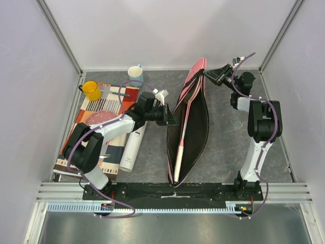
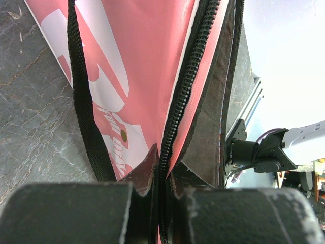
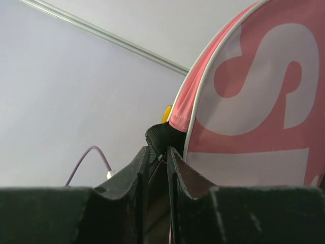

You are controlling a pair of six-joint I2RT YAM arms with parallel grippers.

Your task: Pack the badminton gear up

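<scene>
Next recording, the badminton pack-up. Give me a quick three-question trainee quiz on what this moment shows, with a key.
1. True or false: the racket bag lies zipped shut.
2. The left gripper is: A open and hovering; B shut on the bag's zippered edge; C out of every view.
3. Fill in: the right gripper pinches the bag at its ____ end, seen from the arm bases (near or far).

Key:
1. False. It gapes open, with a racket handle lying inside.
2. B.
3. Far.
</scene>
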